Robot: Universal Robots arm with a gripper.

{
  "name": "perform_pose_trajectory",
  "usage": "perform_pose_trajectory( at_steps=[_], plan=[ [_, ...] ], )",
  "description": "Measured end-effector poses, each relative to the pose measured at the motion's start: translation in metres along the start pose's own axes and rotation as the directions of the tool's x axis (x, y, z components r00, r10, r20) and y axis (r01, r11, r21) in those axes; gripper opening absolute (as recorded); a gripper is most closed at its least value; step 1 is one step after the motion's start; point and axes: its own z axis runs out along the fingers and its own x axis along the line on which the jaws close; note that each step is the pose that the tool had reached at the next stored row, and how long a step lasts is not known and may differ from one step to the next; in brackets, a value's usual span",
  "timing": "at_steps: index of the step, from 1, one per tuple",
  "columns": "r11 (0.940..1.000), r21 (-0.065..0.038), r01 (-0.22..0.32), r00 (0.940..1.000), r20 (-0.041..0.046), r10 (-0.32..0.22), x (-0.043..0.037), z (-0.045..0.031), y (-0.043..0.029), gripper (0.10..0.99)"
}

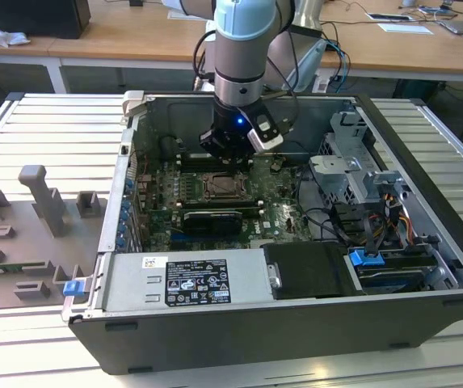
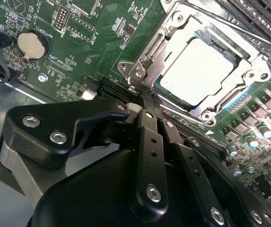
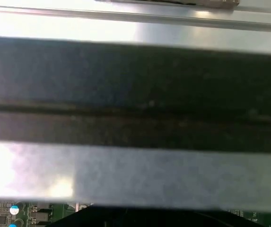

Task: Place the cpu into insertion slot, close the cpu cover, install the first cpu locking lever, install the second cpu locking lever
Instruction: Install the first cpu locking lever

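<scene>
there, pincer touches cpu cover edge.

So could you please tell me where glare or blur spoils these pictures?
In the second wrist view, glare washes out the cpu top inside the cpu cover; the claw is sharp. The first wrist view is blurred, with bright streaks. The exterior view is evenly lit.

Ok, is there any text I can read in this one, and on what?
White label on the power supply: print too small to read.
Lettering on the green board near the coin battery: too small to read reliably.
Top of the chip: no text visible.
</scene>
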Motion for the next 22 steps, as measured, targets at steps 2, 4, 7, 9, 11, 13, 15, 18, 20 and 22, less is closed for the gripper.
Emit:
perform_pose_trajectory(
  at_steps=[2, 4, 7, 9, 11, 13, 15, 18, 20, 22],
  plan=[
    [1.0000, 0.003, 0.000, 1.0000, 0.0002, 0.000, -0.0001, 0.0004, 0.0000, 0.106],
    [1.0000, 0.003, 0.000, 1.0000, 0.0000, 0.000, -0.0001, 0.0003, 0.0000, 0.106],
    [1.0000, 0.003, 0.000, 1.0000, 0.0001, 0.000, -0.0001, -0.0029, 0.0003, 0.106],
    [1.0000, 0.003, 0.000, 1.0000, 0.0001, 0.000, -0.0002, -0.0046, 0.0005, 0.106],
    [0.9999, 0.015, 0.000, 1.0000, -0.0005, 0.000, -0.0002, -0.0044, 0.0005, 0.106],
    [0.9995, 0.030, 0.001, 1.0000, -0.0013, -0.001, -0.0003, -0.0038, 0.0005, 0.106],
    [0.9992, 0.040, 0.001, 1.0000, -0.0018, -0.001, -0.0004, -0.0031, 0.0005, 0.106],
    [0.9987, 0.052, 0.001, 1.0000, -0.0026, -0.001, -0.0006, -0.0021, 0.0007, 0.106],
    [0.9984, 0.056, 0.002, 1.0000, -0.0029, -0.001, -0.0006, -0.0016, 0.0007, 0.106],
    [0.9983, 0.058, 0.002, 1.0000, -0.0031, -0.001, -0.0007, -0.0011, 0.0009, 0.106]
  ],
)
